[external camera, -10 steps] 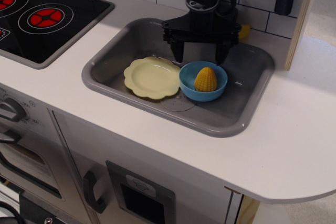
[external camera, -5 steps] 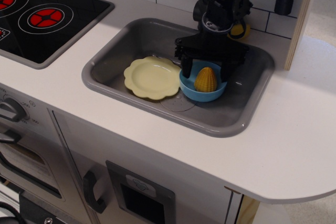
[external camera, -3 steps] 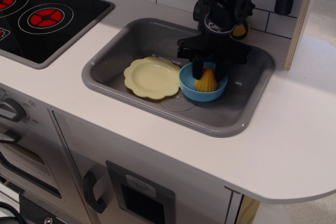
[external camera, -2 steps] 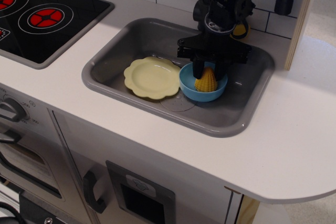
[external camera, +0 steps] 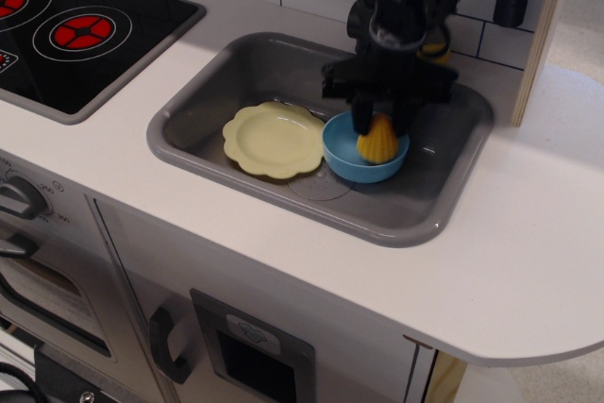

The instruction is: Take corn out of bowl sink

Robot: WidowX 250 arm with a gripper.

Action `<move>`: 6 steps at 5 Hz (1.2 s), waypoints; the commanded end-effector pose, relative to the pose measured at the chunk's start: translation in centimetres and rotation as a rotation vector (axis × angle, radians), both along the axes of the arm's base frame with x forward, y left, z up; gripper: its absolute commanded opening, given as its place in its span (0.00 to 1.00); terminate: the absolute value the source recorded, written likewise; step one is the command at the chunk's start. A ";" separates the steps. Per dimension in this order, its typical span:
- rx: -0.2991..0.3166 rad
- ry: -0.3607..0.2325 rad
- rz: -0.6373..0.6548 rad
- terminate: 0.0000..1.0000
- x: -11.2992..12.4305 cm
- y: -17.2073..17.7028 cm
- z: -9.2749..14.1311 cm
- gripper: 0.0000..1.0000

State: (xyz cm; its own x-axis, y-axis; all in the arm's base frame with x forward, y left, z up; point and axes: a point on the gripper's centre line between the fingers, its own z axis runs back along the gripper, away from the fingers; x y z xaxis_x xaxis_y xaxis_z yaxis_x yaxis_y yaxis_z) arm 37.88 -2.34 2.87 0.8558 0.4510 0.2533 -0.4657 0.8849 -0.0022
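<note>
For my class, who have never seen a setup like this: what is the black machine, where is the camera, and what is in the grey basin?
One camera looks down from the front at a toy kitchen. The black machine is a robot arm ending in a gripper, a two-fingered clamp. It reaches into the grey sink, set in a white counter beside a black stovetop. In the sink lie a pale yellow plate and a light-blue bowl. The fingers are closed on the yellow toy corn, which sits in or just above the bowl.

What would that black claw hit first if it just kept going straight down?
The gripper is shut on the corn, so pushing down would likely press that into the floor of the blue bowl beneath, inside the sink.
</note>
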 end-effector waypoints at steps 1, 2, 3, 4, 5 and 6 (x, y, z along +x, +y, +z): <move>-0.089 -0.122 -0.045 0.00 -1.0 -0.8 6.8 0.00; -0.102 -0.073 -0.103 0.00 -2.9 -1.7 6.5 0.00; -0.121 -0.006 -0.140 0.00 -4.0 -2.0 5.5 0.00; -0.098 0.012 -0.160 0.00 -5.1 -1.8 3.8 0.00; -0.103 -0.017 -0.166 0.00 -5.9 -1.9 2.2 0.00; -0.112 -0.005 -0.153 0.00 -5.8 -1.8 0.9 0.00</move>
State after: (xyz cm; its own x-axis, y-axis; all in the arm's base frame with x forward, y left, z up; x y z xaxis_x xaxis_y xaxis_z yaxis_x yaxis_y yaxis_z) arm 31.56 -4.51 2.57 0.9220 0.3425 0.1808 -0.3309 0.9392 -0.0915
